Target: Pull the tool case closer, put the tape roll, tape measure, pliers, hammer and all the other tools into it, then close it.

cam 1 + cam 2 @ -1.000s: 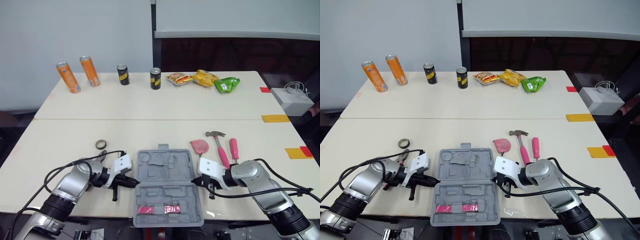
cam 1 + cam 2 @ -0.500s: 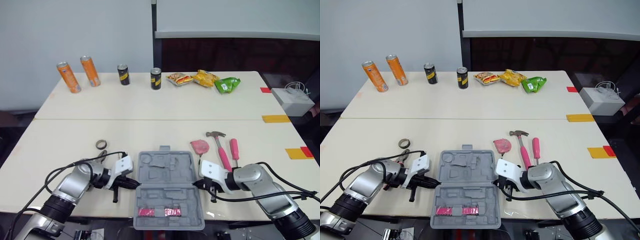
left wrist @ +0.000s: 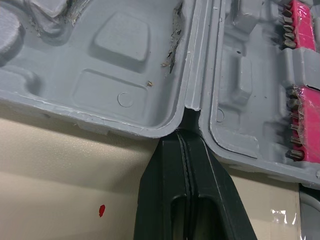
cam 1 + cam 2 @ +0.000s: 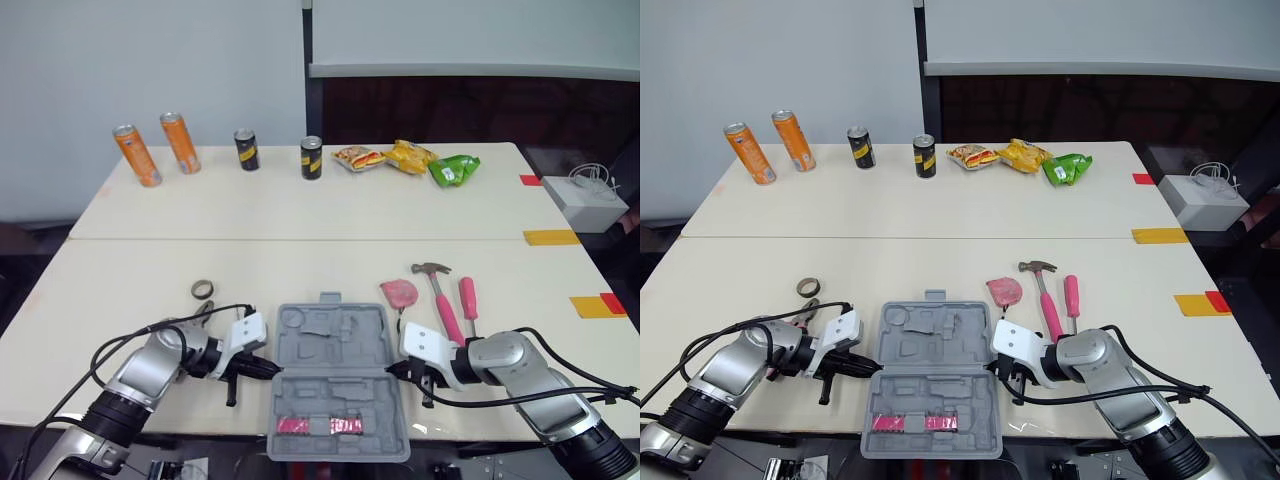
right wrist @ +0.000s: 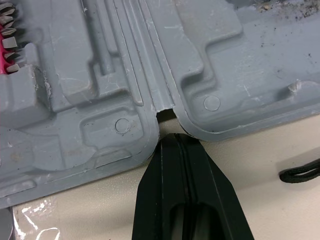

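At near edge of tabletop, middle: case (image 4: 335, 375) lying open and flat, lid half toward the far side, base half overhanging the near edge, pink bit strip (image 4: 318, 425) in the base. Left gripper (image 4: 270, 368) fingers pressed together, holding nothing, tip touching the case's left hinge notch. Right gripper (image 4: 392, 370) likewise closed and holding nothing, tip at the right hinge notch.

Past the case toward the left edge: tape roll (image 4: 202, 289), flat on the tabletop, apart from the case. Past the case's right side: pink tape measure (image 4: 399, 293), hammer (image 4: 440, 300) just beside it, pink screwdriver (image 4: 467, 297) next to the hammer.

Along the far edge: two orange cans (image 4: 137, 155), two black cans (image 4: 246, 149), snack bags (image 4: 405, 158). Far right corner: white box (image 4: 586, 203).
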Controlling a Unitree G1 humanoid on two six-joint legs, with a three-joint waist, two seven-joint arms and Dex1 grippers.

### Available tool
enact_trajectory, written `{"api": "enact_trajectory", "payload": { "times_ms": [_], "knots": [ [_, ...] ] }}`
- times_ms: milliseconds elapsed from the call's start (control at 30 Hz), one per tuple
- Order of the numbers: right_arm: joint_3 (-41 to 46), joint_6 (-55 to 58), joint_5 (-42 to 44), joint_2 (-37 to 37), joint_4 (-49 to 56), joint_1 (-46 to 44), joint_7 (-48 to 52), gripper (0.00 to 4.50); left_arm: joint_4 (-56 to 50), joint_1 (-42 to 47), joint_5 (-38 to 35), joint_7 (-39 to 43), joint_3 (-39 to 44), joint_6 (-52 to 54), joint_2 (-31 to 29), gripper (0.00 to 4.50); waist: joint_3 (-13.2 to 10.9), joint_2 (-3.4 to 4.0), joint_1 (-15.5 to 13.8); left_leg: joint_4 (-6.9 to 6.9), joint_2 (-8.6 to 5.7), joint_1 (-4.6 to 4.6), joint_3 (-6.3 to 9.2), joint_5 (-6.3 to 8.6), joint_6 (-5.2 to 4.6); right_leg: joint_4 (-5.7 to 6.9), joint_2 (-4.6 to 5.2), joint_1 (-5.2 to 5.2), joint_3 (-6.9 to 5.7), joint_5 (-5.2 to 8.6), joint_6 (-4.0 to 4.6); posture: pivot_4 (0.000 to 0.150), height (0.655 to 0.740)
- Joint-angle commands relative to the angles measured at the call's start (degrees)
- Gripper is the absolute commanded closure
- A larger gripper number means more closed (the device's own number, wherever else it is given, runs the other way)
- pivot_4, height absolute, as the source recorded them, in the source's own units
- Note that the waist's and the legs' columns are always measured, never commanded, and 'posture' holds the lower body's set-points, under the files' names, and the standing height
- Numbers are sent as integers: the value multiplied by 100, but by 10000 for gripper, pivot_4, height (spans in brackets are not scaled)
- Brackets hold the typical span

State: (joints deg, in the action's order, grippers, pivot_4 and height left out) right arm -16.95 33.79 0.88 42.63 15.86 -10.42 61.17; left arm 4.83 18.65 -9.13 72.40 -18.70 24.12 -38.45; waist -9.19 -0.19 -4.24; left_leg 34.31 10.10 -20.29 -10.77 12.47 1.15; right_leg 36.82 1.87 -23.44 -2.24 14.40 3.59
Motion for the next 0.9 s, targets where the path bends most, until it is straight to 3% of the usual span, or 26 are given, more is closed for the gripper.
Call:
{"api": "enact_trajectory", "payload": {
  "times_ms": [33, 267, 400, 533, 633, 667, 900],
  "knots": [
    [317, 24, 264, 89, 46, 111, -44, 44777, -238, -122, -318, -150, 469, 11, -9, 44785, 0, 0, 3, 0, 0, 1, 0, 0, 0, 0, 0, 0, 0, 0, 0, 1500, 7400],
    [1611, -523, 992, 406, 376, 991, -2, 44777, -858, -890, -995, -432, 1664, -411, -86, 44785, -3, 4, -3, -11, -2, -6, 0, 0, 1, -15, 0, 1, 0, 0, -1, 1500, 7400],
    [2742, -1213, 1900, -343, 493, 1526, -278, 44777, -1474, -1562, -1906, -1037, 2712, 63, 253, 44785, -4, 6, 23, -17, 0, -4, -6, 0, 0, -22, -1, 5, 1, 0, -1, 1500, 7400],
    [3091, -1718, 2169, -699, 206, 1648, -323, 44777, -1906, -2249, -2269, -1442, 3302, -19, 538, 44785, -2, 8, 80, -18, 0, -3, -7, -2, -1, -30, -3, 7, 1, 2, 1, 1500, 7400],
    [3521, -2058, 2479, -760, -235, 1789, -147, 45000, -2223, -3017, -2586, -1507, 3803, -95, 678, 37030, -3, 5, 123, -19, 0, -5, -5, -1, -2, -47, -3, 13, 2, 1, 0, 1500, 7400],
    [3631, -2243, 2529, -739, -365, 1878, -32, 39749, -2299, -3236, -2673, -1520, 3945, -122, 706, 33365, -2, 4, 124, -22, -1, -6, -5, -1, -3, -58, -3, 14, 1, 1, -1, 1500, 7400],
    [4648, -3233, 2872, -464, -1319, 2889, 876, 16693, -1974, -4584, -2823, -1426, 4926, -665, 860, 9612, -6, 3, 108, -42, -5, 4, -3, 14, -18, -113, -4, 46, 0, 9, -22, 1500, 7400]
  ]
}}
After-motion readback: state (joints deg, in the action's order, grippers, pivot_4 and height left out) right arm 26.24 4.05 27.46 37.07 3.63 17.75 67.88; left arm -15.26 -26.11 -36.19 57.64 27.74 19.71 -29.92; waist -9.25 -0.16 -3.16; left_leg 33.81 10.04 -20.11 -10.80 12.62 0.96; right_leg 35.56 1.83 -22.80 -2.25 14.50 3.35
